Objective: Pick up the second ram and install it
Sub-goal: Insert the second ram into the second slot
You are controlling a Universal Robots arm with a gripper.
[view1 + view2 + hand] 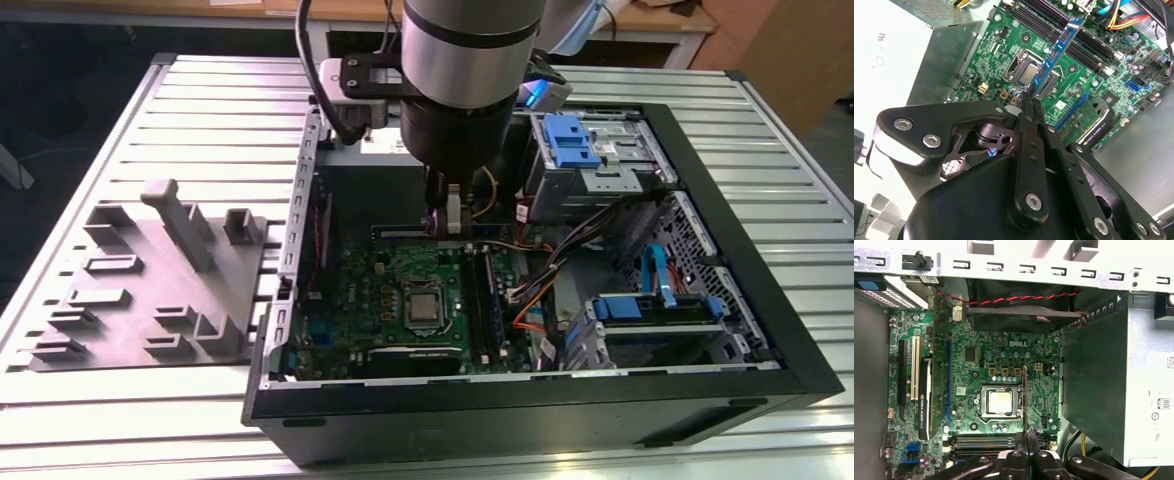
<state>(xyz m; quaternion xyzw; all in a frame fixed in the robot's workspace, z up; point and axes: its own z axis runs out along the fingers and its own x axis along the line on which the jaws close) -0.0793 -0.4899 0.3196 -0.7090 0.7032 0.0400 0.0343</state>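
One ram (1054,52) in jaws, one tray (127,275)

second ram (1056,50) end hidden, inside end effector (1028,98)

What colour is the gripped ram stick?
The long narrow ram stick is blue with black chips, clearest in the second wrist view.

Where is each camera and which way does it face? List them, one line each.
Exterior view: off the arm, above, looking down into the computer case; arm shows.
First wrist view: at the wrist, facing the motherboard past the gripper.
Second wrist view: same board, obliquely, over the gripper.
Both wrist views share the second ram.
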